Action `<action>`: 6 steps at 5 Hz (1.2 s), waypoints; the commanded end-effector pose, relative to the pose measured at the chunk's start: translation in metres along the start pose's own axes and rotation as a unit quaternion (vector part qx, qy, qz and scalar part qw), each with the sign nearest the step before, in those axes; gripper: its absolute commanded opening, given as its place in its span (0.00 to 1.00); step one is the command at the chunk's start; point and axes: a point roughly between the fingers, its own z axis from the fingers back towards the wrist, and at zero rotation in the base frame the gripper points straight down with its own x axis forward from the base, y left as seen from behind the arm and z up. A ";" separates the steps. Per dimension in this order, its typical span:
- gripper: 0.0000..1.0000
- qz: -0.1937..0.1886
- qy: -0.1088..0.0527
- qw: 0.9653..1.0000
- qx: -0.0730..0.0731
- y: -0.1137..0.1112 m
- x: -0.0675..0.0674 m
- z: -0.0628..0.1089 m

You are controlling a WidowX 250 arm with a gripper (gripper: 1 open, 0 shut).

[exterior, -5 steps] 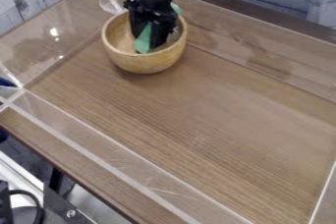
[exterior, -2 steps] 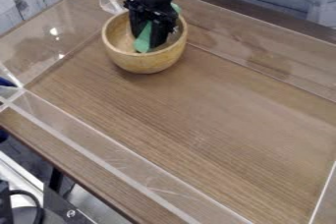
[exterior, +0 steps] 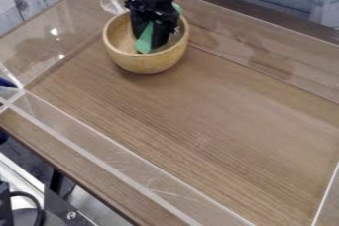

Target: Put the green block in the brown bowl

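Nothing but bare wood table [exterior: 199, 121] in the lower half, clear plastic walls [exterior: 79, 136] round the edges, nothing in the way. Up in the upper left the brown bowl [exterior: 146, 59] sits with the green block [exterior: 143, 38] tilted inside it, the gripper [exterior: 153, 27] clamped shut on it. Nothing's budged in the last second, so the block seems to be in, just not let go.

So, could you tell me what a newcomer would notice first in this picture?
The black gripper reaches straight down into the brown bowl at the upper left of the wooden table, shut on the bright green block. The block stands tilted inside the bowl.
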 end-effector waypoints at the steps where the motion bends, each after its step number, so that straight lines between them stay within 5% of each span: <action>1: 0.00 0.003 -0.018 1.000 0.011 0.003 0.008 0.011; 3: 0.00 0.005 -0.014 1.000 0.009 0.003 0.008 0.011; 4: 1.00 0.007 -0.012 1.000 0.008 0.003 0.009 0.011; 6: 1.00 0.013 -0.016 1.000 0.003 0.002 0.007 0.024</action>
